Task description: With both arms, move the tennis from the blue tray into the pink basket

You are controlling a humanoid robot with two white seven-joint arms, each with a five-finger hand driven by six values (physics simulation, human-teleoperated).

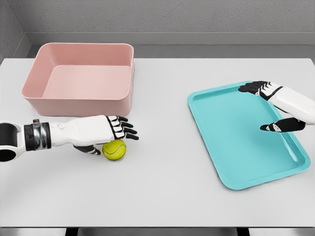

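The scene is bright and evenly lit, with soft, diffuse light that seems to come from above. Shadows are faint: a small soft one under the tennis ball (114, 149) and beneath the left hand (106, 130) on the pale surface (167, 191). There is no glare, blur or edge distortion; everything renders sharp and clean.

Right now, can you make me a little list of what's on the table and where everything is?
ball: yellow-green tennis ball on the white table, off the tray, in front of the basket
basket: pink basket, back left, nothing inside
tray: blue tray, right side, nothing on it
left hand: left hand over the ball, thumb beside it; whether it grips the ball is unclear
right hand: right hand above the tray's right edge, fingers spread, holding nothing
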